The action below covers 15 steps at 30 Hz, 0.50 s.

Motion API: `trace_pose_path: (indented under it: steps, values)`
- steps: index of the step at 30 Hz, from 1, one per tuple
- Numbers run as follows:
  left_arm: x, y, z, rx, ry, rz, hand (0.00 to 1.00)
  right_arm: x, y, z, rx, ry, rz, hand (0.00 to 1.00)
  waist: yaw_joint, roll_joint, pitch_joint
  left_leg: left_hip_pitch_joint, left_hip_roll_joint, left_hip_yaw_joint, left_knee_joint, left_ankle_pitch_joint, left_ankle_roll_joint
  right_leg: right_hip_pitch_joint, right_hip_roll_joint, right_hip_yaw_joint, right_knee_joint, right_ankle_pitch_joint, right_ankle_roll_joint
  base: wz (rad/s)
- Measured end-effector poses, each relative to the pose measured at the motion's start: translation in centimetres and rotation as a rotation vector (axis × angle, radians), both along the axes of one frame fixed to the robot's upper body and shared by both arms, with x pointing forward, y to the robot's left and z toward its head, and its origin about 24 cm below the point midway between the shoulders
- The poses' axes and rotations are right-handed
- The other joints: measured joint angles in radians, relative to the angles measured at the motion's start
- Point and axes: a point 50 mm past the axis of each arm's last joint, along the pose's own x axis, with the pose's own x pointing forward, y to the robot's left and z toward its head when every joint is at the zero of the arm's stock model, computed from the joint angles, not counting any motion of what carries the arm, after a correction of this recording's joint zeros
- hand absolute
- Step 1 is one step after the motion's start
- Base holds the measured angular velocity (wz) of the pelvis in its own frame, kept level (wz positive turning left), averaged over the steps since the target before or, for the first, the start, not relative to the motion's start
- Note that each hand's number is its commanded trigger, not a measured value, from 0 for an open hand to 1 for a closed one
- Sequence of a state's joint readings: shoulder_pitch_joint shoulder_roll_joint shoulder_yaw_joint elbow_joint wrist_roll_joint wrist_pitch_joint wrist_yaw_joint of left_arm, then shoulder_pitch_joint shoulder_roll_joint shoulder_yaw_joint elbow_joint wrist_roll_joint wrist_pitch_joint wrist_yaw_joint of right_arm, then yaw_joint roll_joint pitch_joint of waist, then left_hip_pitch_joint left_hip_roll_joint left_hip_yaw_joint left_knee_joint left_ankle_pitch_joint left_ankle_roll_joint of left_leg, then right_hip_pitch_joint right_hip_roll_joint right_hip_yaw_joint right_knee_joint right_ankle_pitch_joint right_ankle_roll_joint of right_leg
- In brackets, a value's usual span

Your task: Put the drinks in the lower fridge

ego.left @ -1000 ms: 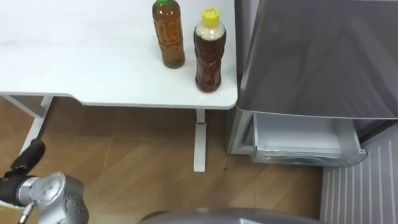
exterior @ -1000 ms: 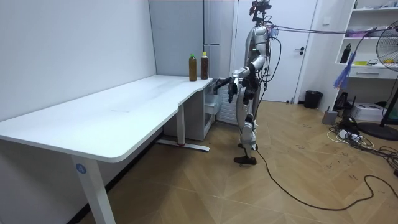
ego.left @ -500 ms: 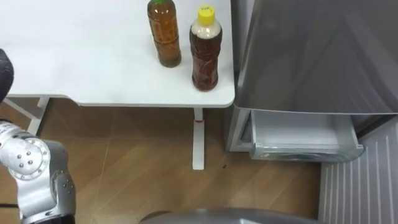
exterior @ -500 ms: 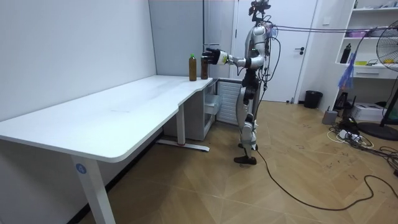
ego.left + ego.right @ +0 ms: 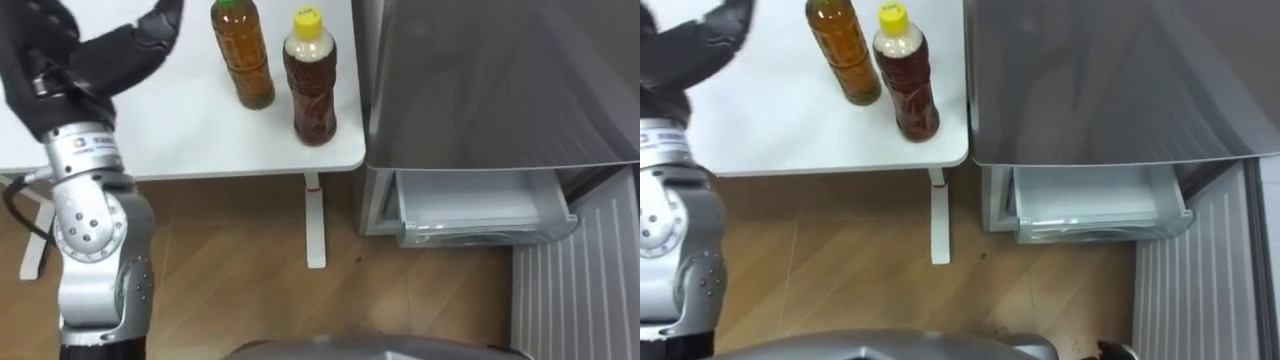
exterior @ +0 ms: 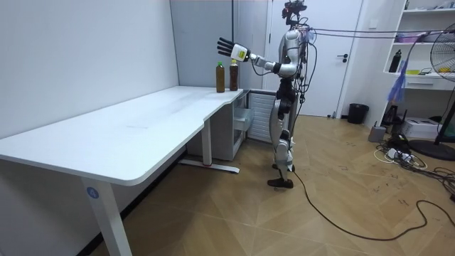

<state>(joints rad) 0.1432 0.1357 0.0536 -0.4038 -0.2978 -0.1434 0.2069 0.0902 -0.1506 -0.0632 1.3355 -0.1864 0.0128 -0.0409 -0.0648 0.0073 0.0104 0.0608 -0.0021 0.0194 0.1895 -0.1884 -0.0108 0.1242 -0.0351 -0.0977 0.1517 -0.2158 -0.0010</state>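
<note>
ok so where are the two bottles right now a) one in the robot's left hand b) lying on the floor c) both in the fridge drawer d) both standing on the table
D: the green-capped bottle and the yellow-capped bottle stand upright on the table, and the left hand is open and empty.

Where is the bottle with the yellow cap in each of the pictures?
Left eye view: the yellow-capped bottle stands top centre, near the table's right corner.
Right eye view: same bottle, top, slightly left of centre.
Room view: the bottle, small, at the table's far end, by the robot.
Shared landmark: the green-capped bottle stands just left of it in every view.
</note>
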Motion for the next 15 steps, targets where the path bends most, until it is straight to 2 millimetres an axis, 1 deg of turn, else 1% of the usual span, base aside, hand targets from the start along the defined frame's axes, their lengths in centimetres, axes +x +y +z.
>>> trace_pose_path:
  steps: [1,3,4,8,12,15]
  values:
    - [0.1,-0.2,0.0,-0.014,0.002,-0.049,0.0,0.0,0.0,0.0,-0.001,0.005,0.007,0.0,-0.008,-0.002,0.0001,-0.003,0.0,0.0,0.0,0.0,0.0,-0.003,0.0,0.0,0.001,0.0,0.0,0.0]
    - [0.2,-0.5,-0.1,-0.043,0.013,-0.119,0.0,0.0,0.0,0.0,-0.003,0.011,0.007,0.0,-0.012,0.001,-0.0015,-0.009,0.0,0.0,0.0,0.0,0.0,-0.009,0.0,0.0,0.001,0.0,0.0,0.0]
    - [0.3,-0.7,-0.2,-0.052,0.02,-0.16,0.0,-0.1,0.0,0.0,-0.004,0.015,0.006,0.0,-0.015,0.004,-0.0048,-0.013,0.0,0.002,0.0,0.0,0.0,-0.014,0.0,0.002,0.001,0.0,0.0,-0.06]
    - [0.5,-1.6,-0.5,-0.116,0.036,-0.299,0.0,-0.4,0.0,0.0,-0.006,0.042,0.014,0.0,-0.012,0.005,-0.0089,-0.009,0.001,0.009,-0.001,0.0,0.0,-0.017,0.001,0.015,0.006,0.0,0.0,-0.08]
    - [0.7,-2.0,-0.1,-0.152,0.016,-0.385,0.0,-0.6,-0.1,0.0,-0.007,0.052,0.016,0.0,-0.012,0.008,-0.0082,0.003,0.005,0.016,-0.004,0.0,0.0,-0.015,0.003,0.013,0.017,0.0,0.0,-0.07]
    - [0.8,-2.3,0.0,-0.161,0.003,-0.438,0.0,-0.7,-0.2,0.0,-0.011,0.065,0.017,0.0,-0.011,0.011,-0.0035,0.005,0.005,0.024,-0.004,0.0,0.0,-0.014,0.003,0.014,0.016,0.0,-0.001,-0.03]
